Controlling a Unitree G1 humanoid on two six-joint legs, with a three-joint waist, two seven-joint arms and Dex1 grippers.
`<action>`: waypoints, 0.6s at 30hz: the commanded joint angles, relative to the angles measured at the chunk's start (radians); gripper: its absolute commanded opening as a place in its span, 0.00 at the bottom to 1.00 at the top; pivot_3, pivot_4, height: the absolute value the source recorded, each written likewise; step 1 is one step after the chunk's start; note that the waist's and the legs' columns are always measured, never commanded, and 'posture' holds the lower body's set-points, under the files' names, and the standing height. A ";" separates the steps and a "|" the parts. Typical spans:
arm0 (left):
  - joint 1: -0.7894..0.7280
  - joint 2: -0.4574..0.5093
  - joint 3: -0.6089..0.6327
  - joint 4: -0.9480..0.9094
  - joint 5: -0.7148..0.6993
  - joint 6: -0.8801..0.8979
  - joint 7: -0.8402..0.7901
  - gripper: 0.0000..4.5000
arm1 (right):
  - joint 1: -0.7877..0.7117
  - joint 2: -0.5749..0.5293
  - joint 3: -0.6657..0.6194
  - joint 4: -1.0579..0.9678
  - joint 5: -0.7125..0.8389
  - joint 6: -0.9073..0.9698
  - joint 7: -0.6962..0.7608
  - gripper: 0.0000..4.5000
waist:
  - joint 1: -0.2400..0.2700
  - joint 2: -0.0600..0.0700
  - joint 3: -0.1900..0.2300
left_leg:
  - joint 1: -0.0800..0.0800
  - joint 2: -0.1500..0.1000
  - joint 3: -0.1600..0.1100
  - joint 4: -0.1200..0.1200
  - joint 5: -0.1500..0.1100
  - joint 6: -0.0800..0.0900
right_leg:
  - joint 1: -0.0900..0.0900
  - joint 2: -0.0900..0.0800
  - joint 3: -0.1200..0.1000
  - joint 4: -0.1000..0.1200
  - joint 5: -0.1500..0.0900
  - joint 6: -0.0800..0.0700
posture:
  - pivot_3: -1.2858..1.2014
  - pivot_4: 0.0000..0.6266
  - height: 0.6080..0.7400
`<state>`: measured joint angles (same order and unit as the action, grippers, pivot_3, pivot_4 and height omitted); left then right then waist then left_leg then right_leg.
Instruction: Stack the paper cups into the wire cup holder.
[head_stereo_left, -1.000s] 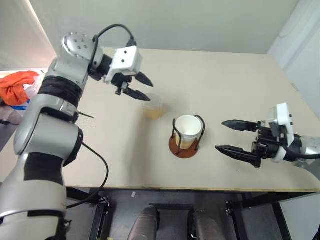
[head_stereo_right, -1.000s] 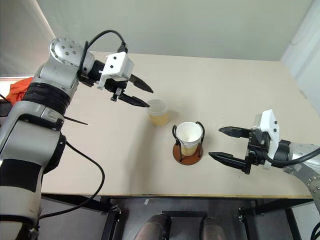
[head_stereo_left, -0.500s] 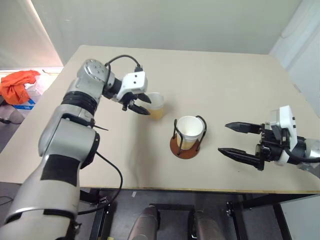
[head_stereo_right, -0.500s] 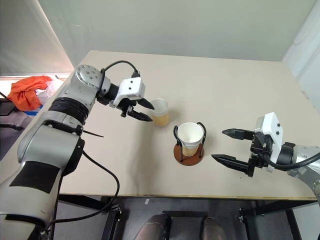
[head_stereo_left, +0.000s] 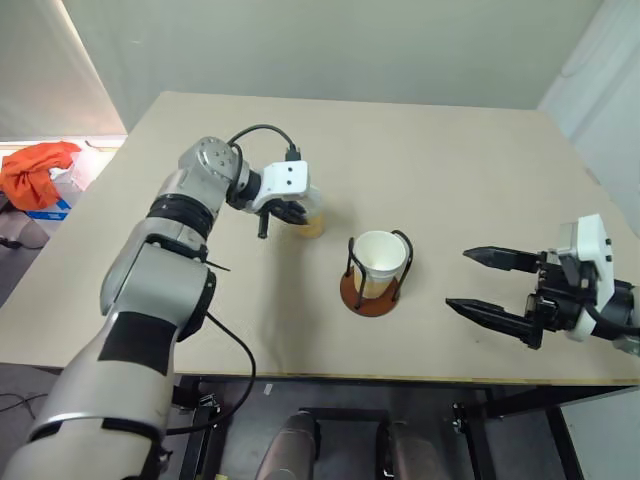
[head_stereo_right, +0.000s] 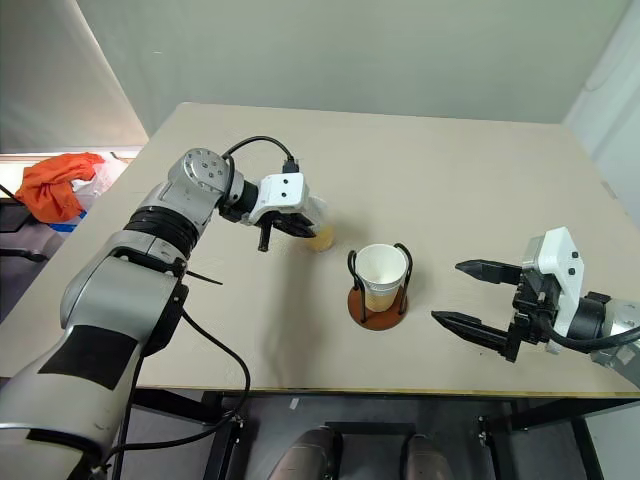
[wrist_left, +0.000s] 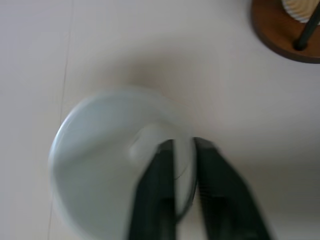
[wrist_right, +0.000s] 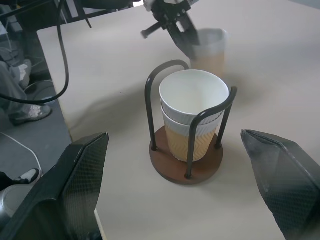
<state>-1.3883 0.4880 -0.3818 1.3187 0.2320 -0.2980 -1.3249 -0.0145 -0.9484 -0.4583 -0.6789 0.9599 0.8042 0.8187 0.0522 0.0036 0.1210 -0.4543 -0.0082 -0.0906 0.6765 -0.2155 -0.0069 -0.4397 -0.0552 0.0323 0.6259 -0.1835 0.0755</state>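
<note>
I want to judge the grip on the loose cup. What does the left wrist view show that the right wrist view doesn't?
Left wrist view alone: the fingers pinch the loose cup's wall, one inside, one outside. Right wrist view alone: two cups nested in the wire cup holder, and the right gripper open beside it. Both: the loose cup, the left gripper and the holder's base on the table.

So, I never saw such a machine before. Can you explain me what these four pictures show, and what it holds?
It is a two-armed robot standing at a table. Two pictures come from cameras in its head, looking down. The other two come from a camera on each wrist.

On the table stands a wire cup holder with two paper cups already nested in it. A third paper cup stands beside it.

The left claw is shut on that cup's rim: one finger inside, one outside, as the left wrist picture shows. The right claw waits open beside the holder, holding nothing.
</note>
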 joint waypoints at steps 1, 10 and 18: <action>-0.027 0.013 0.045 -0.006 -0.009 -0.002 -0.080 0.00 | -0.019 -0.013 -0.016 -0.018 0.014 -0.009 -0.015 1.00 | 0.000 0.000 0.000 | 0.000 0.000 0.000 0.000 0.000 0.000 | 0.000 0.000 0.000 0.000 0.000 0.000 | 0.52 0.24 1.00; -0.115 0.069 0.082 -0.101 -0.179 -0.048 -0.290 0.00 | -0.041 -0.018 0.000 0.023 -0.013 -0.025 0.006 1.00 | 0.002 -0.001 0.000 | -0.001 0.000 -0.001 0.001 -0.001 0.001 | 0.000 0.000 0.000 0.000 0.000 0.000 | 0.52 0.24 1.00; -0.130 0.250 -0.291 -0.624 -0.792 0.052 -0.290 0.00 | -0.052 -0.025 0.002 0.044 -0.037 -0.043 0.015 1.00 | -0.001 0.001 -0.001 | 0.000 0.000 0.002 0.003 -0.007 0.005 | 0.000 -0.002 0.001 0.000 0.000 0.002 | 0.52 0.24 1.00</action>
<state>-1.5184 0.7167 -0.6168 0.7892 -0.4451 -0.2631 -1.5786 -0.0595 -0.9619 -0.4388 -0.6236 0.9218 0.7794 0.8301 0.0515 0.0045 0.1201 -0.4550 -0.0074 -0.0894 0.6798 -0.2226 -0.0023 -0.4398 -0.0574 0.0338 0.6263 -0.1831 0.0776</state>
